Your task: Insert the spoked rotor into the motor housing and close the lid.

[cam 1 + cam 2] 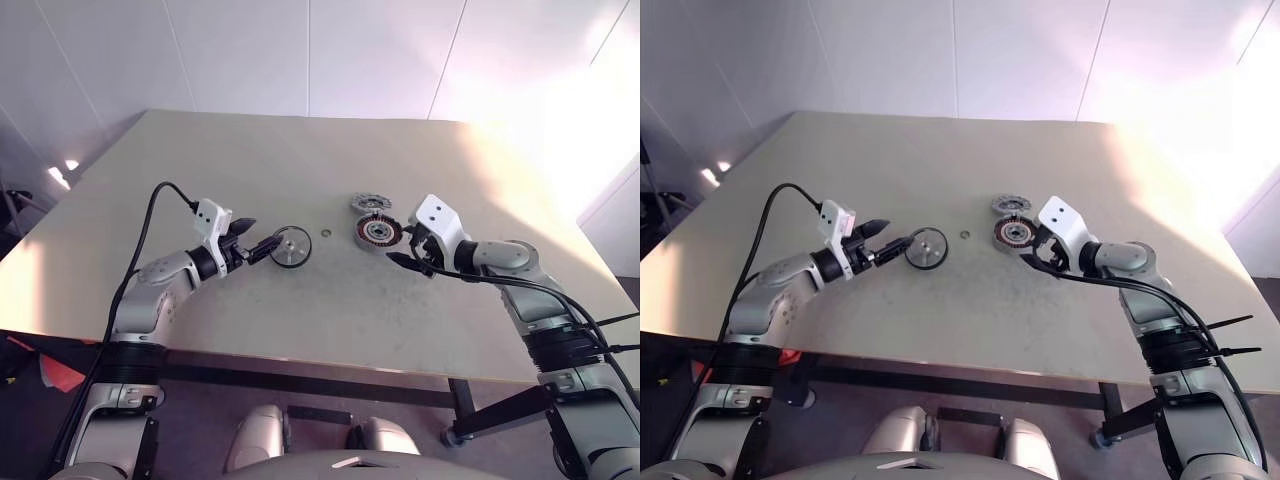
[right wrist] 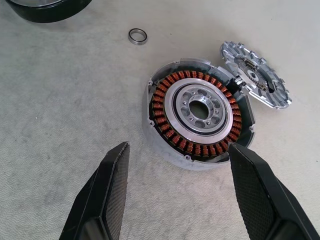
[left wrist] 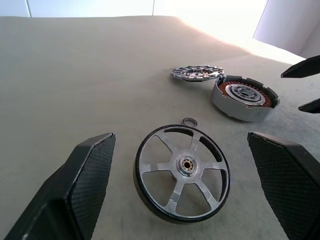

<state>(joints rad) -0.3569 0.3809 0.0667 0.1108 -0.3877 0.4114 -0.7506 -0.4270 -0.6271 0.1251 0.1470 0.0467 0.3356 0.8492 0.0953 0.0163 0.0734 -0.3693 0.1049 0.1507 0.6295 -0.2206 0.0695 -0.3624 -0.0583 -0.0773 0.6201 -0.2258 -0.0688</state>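
On the bench, the left gripper hangs with fingers spread wide, empty, just left of the spoked rotor. The rotor lies flat, left of the motor housing; a small washer sits between them. The lid lies just behind the housing. The right gripper, parted and empty, hovers at the housing's right. The rotor pickup seems in hand; next, the right gripper closing at the housing.

Head stereo pair looks forward and down over the tabletop. Each wrist camera views close along its end effector; both share the motor housing, at upper right in the left view and near the centre in the right.
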